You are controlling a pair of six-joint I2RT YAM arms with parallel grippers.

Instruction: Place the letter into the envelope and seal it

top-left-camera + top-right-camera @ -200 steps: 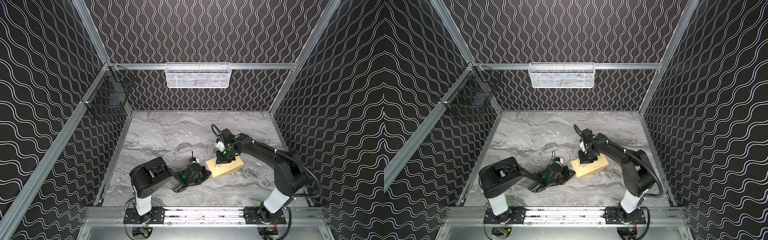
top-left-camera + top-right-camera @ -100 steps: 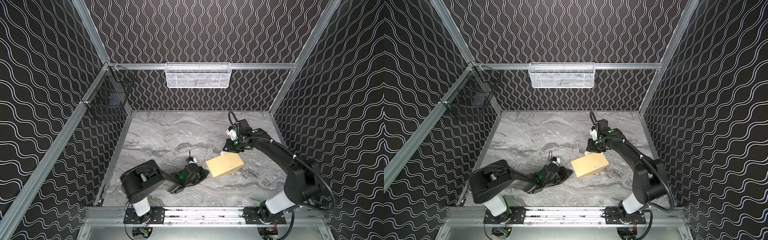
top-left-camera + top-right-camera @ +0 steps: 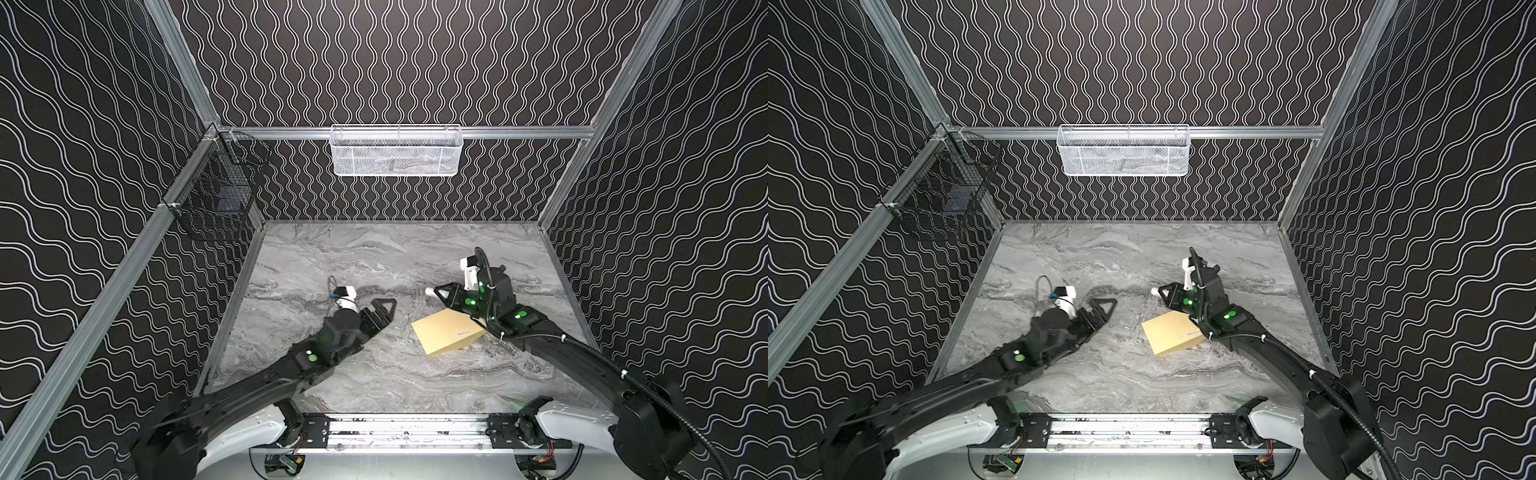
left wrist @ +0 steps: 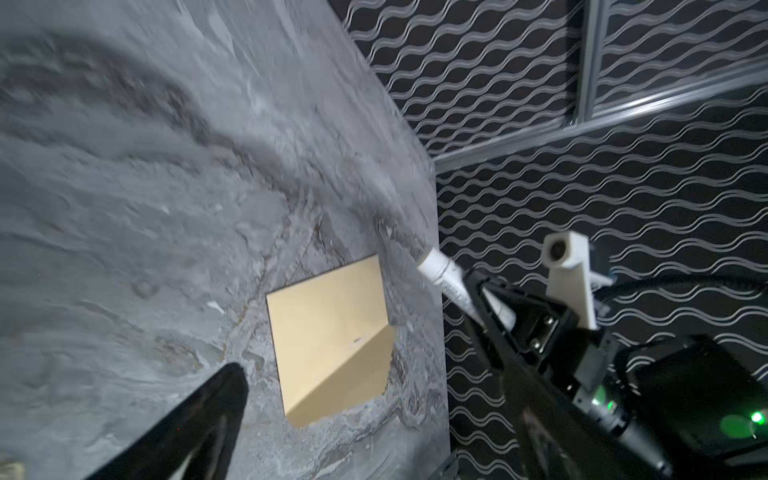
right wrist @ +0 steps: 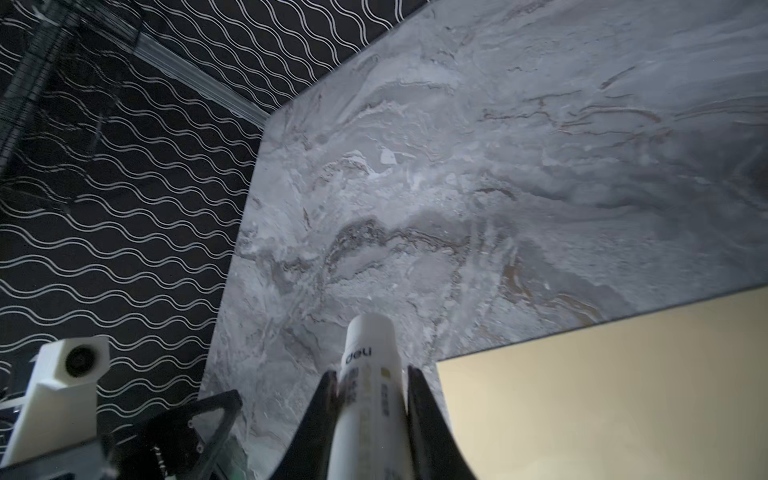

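The tan envelope lies flat on the marble table, right of centre, with a diagonal fold and a small dark mark showing in the left wrist view. The letter shows in no view. My right gripper hovers just behind the envelope, shut on a small white tube whose tip sticks out past the fingers. My left gripper is open and holds nothing, a short way left of the envelope and apart from it.
A white mesh basket hangs on the back wall and a black wire basket on the left wall. Patterned walls close in the table on three sides. The arm bases sit along the front rail.
My left gripper has opened and drawn away from the envelope's left edge. My right gripper, with the tube still in it, has lifted off the envelope and moved behind it.
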